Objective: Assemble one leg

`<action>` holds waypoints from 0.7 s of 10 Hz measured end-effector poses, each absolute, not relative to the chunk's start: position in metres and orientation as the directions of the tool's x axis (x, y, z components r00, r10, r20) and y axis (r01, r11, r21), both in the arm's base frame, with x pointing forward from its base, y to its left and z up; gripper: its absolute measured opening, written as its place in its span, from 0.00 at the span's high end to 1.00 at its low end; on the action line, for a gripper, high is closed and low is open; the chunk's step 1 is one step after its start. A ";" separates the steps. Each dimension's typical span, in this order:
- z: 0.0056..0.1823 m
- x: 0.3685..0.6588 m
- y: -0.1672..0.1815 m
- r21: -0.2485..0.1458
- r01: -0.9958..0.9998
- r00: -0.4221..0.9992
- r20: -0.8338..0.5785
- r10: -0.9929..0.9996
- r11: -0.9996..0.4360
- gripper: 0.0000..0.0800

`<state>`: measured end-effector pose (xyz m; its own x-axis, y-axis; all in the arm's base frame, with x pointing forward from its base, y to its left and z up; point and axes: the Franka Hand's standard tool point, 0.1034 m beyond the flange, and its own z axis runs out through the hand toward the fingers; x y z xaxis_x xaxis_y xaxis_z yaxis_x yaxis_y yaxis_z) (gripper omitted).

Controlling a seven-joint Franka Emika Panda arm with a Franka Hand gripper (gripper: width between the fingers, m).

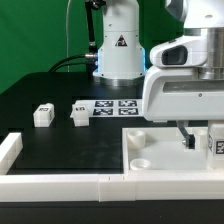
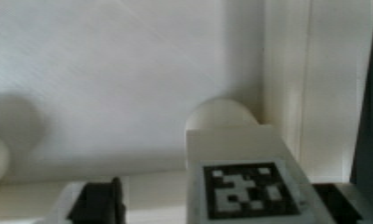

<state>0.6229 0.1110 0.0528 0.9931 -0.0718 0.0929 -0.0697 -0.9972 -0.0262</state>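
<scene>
The arm is working low over the panel (image 1: pixel 150 150) at the exterior view's right, jaws closing on a leg (image 2: pixel 247 170). That leg seems partway placed, not yet confirmed seated. Two more legs (image 1: pixel 42 115) are waiting on the counter (image 1: pixel 60 150) beside the marker board (image 1: pixel 113 106). The wrist view is showing the targeted leg's tag against the panel.

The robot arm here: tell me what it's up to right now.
The arm's gripper is down over the white panel at the exterior view's right. The wrist view shows a tagged leg between the jaws, over the panel. Two more legs wait on the black table, beside the marker board.
</scene>
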 end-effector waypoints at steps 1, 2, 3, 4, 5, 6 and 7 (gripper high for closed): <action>0.053 0.623 0.111 -0.028 -0.085 0.992 0.092 -0.088 -0.996 0.50; 0.053 0.623 0.111 -0.030 -0.107 0.990 0.092 -0.109 -0.994 0.67; 0.053 0.623 0.111 -0.030 -0.107 0.990 0.092 -0.110 -0.994 0.67; 0.053 0.623 0.111 -0.044 -0.194 0.976 0.088 -0.197 -0.980 0.67; 0.053 0.623 0.111 -0.063 -0.362 0.927 0.078 -0.366 -0.930 0.67; 0.053 0.623 0.112 -0.072 -0.462 0.882 0.071 -0.467 -0.884 0.67; 0.053 0.623 0.114 -0.084 -0.602 0.792 0.062 -0.608 -0.794 0.67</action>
<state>0.6230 0.1139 0.0531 0.7918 -0.6076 0.0620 -0.6025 -0.7937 -0.0844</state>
